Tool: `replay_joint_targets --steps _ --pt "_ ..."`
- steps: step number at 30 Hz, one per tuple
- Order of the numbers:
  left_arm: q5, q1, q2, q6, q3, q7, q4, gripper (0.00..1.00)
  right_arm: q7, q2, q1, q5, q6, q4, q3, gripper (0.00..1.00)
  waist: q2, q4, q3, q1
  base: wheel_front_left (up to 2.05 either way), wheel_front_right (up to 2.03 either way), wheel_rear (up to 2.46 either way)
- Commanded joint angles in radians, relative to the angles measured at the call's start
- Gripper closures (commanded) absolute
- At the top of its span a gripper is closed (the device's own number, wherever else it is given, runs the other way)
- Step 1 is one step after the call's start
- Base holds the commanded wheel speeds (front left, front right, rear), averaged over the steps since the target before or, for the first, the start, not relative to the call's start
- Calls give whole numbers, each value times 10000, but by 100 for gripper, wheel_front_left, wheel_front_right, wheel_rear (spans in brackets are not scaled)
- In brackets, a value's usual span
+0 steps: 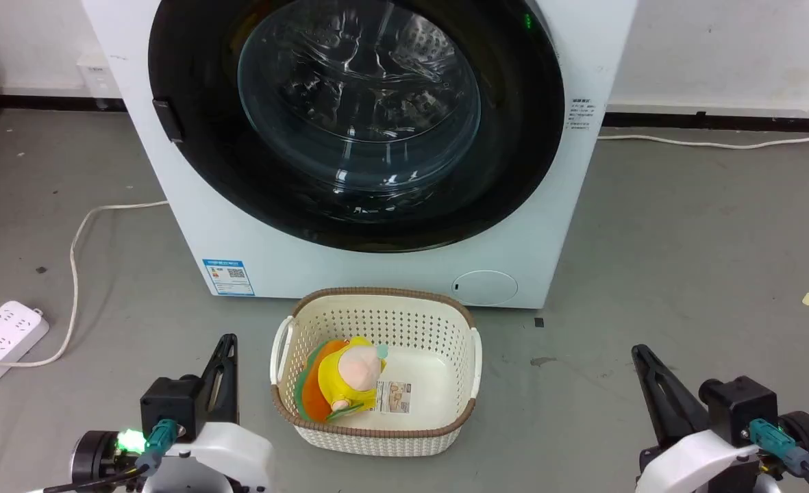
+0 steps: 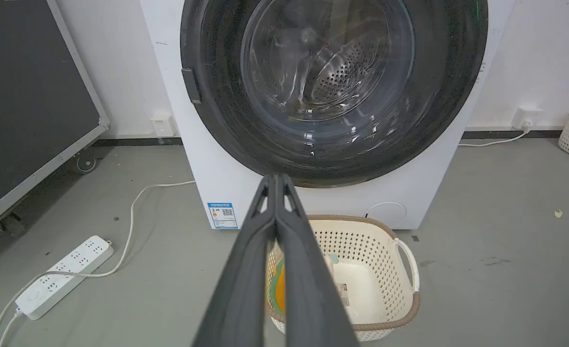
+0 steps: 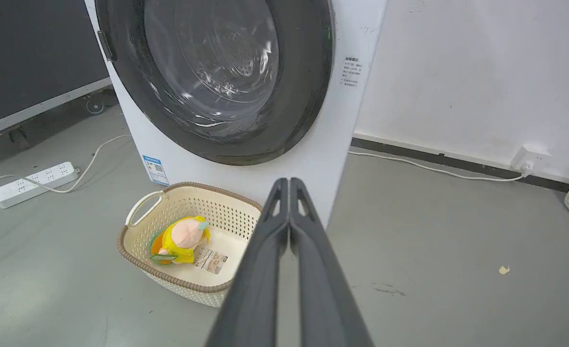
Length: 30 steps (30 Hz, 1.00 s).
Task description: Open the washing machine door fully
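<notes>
Low against the wall stands the washing machine [image 1: 390, 267], a white box on a grey floor, and the washing machine door [image 1: 514, 171] lies flat against its front, a glossy black disc with a bulging clear glass centre through which the perforated steel drum shows. A small dark tab [image 1: 168, 120] sits on the door's left edge.

At the machine's lower left corner is a blue label [image 1: 228, 276] with a QR code and lines of print too small to read. High on the right of the front is a short block of dark print [image 1: 580, 113], also too small to read. A round cap [image 1: 484, 287] sits low on the right.

Just in front of the machine stands a cream perforated basket [image 1: 383, 294] with a brown rim. It holds a yellow and orange plush toy [image 1: 349, 380] and beside it a printed card [image 1: 394, 397] whose writing I cannot make out.

A white power strip [image 1: 0, 342] lies on the floor at the left, its cable [image 1: 74, 260] curving toward the machine.

The left gripper [image 2: 275, 179] hangs left of the basket, well short of the door, its two dark fingers pressed together on nothing. The right gripper [image 3: 289, 182] hangs right of the basket, fingers likewise pressed together and empty.
</notes>
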Motion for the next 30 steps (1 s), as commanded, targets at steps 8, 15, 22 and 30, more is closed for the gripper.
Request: replay_joint_targets --steps 8,15,22,30 --pt "87 140 10 28 11 3 -39 100 14 55 -118 -78 -7 -49 -5 100 0 0 0 0 0 0 0" --pt "87 140 10 28 11 3 -39 100 14 55 -118 -78 -7 -49 -5 100 0 0 0 0 0 0 0" --pt "87 140 10 28 11 3 -39 100 14 55 -118 -78 -7 -49 -5 100 0 0 0 0 0 0 0" --pt "87 140 10 28 11 3 -39 100 14 55 -118 -78 -7 -49 -5 100 0 0 0 0 0 0 0"
